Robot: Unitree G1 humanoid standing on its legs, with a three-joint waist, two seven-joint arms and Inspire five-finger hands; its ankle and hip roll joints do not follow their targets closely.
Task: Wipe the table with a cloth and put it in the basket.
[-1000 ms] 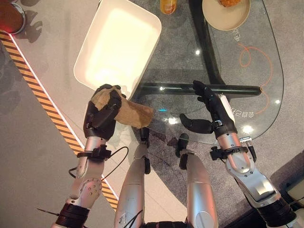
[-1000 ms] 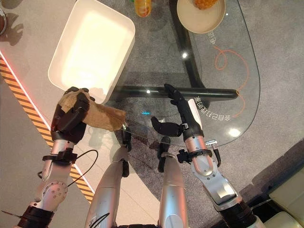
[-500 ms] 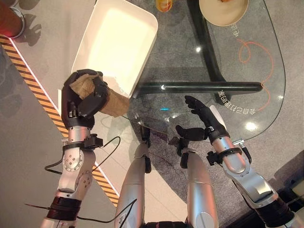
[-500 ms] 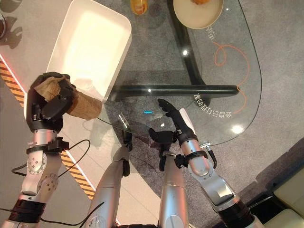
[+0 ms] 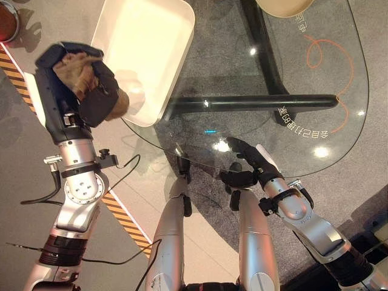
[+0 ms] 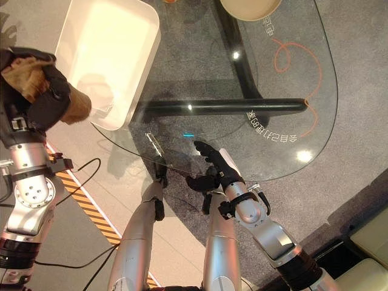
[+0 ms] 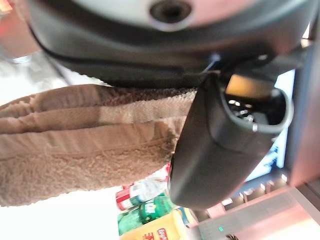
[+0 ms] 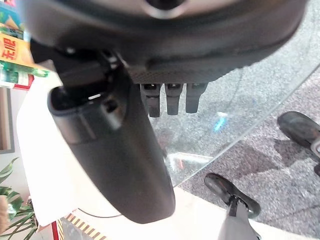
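Fingers of the left hand [image 5: 82, 91] curl around the soft, light brown terry cloth [image 5: 76, 68] beside the white rectangular basket [image 5: 145, 48]; right hand [image 5: 248, 163] relaxed.

A: You see any text you can actually read here?
B: Yep. White characters [image 5: 301, 129] on the glass table [image 5: 242, 73], about 3 o'clock, upside down to you, but legible. Packets [image 7: 150, 220] in the left wrist view: the Lay's logo's readable too.

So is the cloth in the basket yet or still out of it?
Out. The brown cloth is bunched in the left hand, held up beside the white basket, which looks empty.
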